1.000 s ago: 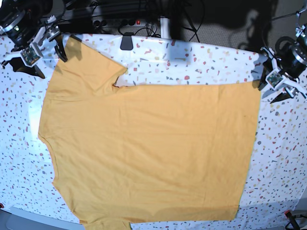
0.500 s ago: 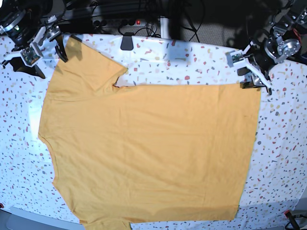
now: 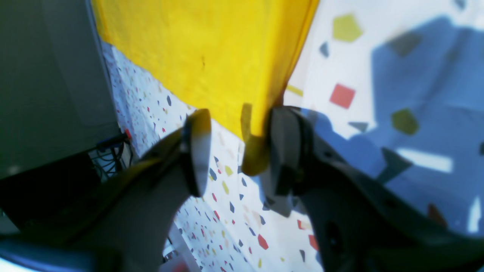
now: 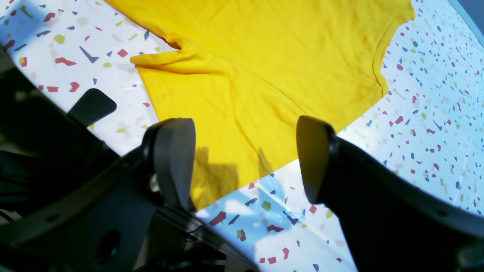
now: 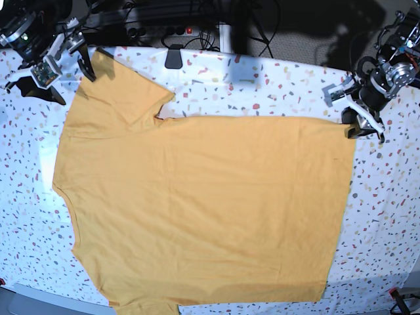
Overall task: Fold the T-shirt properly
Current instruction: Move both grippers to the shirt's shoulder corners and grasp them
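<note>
The T-shirt [image 5: 203,210] was a plain mustard yellow all over — brighter, almost lemon, in the two wrist views [image 4: 264,71] [image 3: 211,56] — with no print showing on the upward side. The table [image 5: 387,216] beneath it was white, scattered with small terrazzo-style flecks in red, navy, olive and grey. Shadows on that white surface looked bluish. The left gripper [image 3: 236,155] and the right gripper [image 4: 245,166] had black fingers with dark grey pads, and white housings in the base view — against a black background of cables.
</note>
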### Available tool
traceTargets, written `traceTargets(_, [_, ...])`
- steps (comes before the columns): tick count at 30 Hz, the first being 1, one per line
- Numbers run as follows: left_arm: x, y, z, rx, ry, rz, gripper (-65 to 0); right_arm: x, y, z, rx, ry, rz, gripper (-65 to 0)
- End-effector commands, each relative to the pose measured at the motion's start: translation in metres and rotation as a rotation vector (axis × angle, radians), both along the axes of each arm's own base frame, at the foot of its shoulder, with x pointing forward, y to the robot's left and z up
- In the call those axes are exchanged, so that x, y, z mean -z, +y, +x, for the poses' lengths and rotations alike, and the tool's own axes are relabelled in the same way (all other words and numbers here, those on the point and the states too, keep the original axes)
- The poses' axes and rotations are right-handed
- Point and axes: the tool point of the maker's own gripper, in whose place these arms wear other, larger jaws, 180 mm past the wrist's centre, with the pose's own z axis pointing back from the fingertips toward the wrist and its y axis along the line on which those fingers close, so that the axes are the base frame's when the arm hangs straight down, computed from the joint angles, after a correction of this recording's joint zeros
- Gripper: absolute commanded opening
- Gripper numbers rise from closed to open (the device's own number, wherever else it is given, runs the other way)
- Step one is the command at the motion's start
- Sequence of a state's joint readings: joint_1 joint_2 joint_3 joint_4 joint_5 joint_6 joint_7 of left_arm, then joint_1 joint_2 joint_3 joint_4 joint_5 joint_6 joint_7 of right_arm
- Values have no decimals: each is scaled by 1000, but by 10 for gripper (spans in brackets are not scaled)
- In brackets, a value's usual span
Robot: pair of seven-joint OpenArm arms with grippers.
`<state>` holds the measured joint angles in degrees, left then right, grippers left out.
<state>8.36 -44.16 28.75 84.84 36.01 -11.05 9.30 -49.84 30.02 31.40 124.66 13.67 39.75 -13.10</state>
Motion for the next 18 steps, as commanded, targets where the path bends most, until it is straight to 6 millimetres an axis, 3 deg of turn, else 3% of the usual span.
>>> traceTargets(1, [0, 4, 0, 0, 10, 12, -442, -8, 5, 2, -24, -25, 14, -232])
traceTargets(6, [0, -5, -4, 29, 14, -22, -650, -1, 1, -1, -10, 13, -11, -232])
traceTargets(12, [-4, -10, -2, 36, 5, -34, -650, 37, 5, -20, -81, 132, -196, -233])
traceTargets(16, [-9, -19, -1, 18, 6, -91, -650, 60, 25, -29, -201, 160, -318, -233])
traceTargets(18, [-11, -23, -1, 10, 8, -118, -650, 64, 36, -24, -226, 137, -340, -233])
